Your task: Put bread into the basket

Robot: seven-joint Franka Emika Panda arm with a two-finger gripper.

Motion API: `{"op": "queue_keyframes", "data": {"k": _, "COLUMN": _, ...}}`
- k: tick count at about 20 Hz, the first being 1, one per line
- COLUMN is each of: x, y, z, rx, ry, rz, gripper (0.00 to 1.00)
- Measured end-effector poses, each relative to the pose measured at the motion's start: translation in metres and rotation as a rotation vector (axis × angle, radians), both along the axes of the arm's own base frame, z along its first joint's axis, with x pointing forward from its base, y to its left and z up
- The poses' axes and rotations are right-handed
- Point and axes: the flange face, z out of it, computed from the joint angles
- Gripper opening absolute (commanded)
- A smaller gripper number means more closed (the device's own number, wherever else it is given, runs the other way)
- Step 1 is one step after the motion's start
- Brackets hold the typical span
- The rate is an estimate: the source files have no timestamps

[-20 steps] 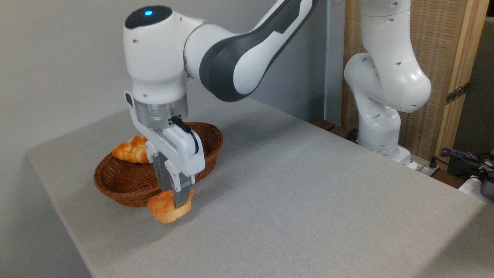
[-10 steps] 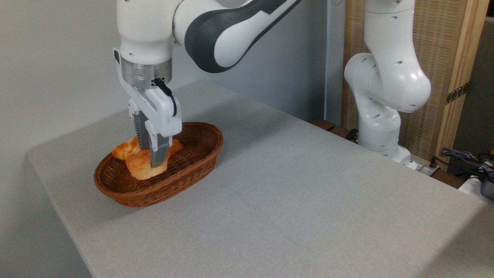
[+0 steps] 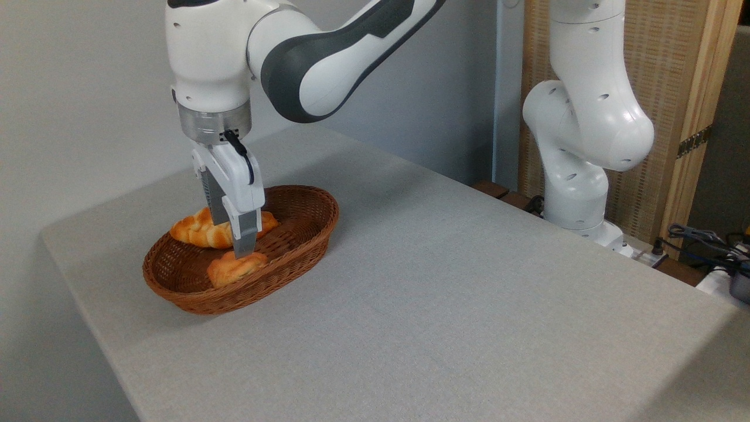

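The bread (image 3: pixel 233 269), a small round orange-golden bun, lies inside the oval reddish-brown wicker basket (image 3: pixel 319 231), near its front wall at the left of the table. My gripper (image 3: pixel 235 245) hangs straight down just above the bun, with its near fingertip (image 3: pixel 244 251) at the bun's top edge. The bun rests on the basket floor below the fingers, not held between them. The jaws look apart, seen nearly edge-on.
A longer braided golden loaf (image 3: pixel 196 232) lies in the back of the basket, partly behind my gripper. The robot base (image 3: pixel 577 176) stands at the table's far right edge, with cables (image 3: pixel 703 237) and a wooden screen (image 3: pixel 674 88) behind it.
My gripper lifted the bun from the table in front of the basket, carried it over the rim, and let it go. The bun now lies in the basket.
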Motion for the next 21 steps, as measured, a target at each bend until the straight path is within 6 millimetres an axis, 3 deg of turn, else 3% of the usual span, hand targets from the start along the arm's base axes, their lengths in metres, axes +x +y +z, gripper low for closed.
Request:
{"op": "queue_keyframes", "data": {"k": 3, "x": 0.0, "y": 0.0, "z": 0.0, "rx": 0.0, "ry": 0.001, "rz": 0.002, "gripper": 1.0}}
{"op": "queue_keyframes", "data": {"k": 6, "x": 0.003, "y": 0.013, "z": 0.006, "rx": -0.001, "ry": -0.009, "rz": 0.025, "gripper": 1.0}}
{"op": "queue_keyframes", "data": {"k": 9, "x": 0.008, "y": 0.047, "z": 0.019, "rx": 0.011, "ry": -0.035, "rz": 0.077, "gripper": 1.0}}
{"op": "queue_keyframes", "data": {"k": 16, "x": 0.005, "y": 0.129, "z": 0.035, "rx": 0.227, "ry": -0.043, "rz": 0.124, "gripper": 1.0}}
{"op": "queue_keyframes", "data": {"k": 18, "x": 0.004, "y": 0.142, "z": 0.039, "rx": 0.23, "ry": -0.043, "rz": 0.143, "gripper": 1.0}}
{"op": "queue_keyframes", "data": {"k": 21, "x": 0.003, "y": 0.142, "z": 0.04, "rx": 0.23, "ry": -0.043, "rz": 0.143, "gripper": 1.0}}
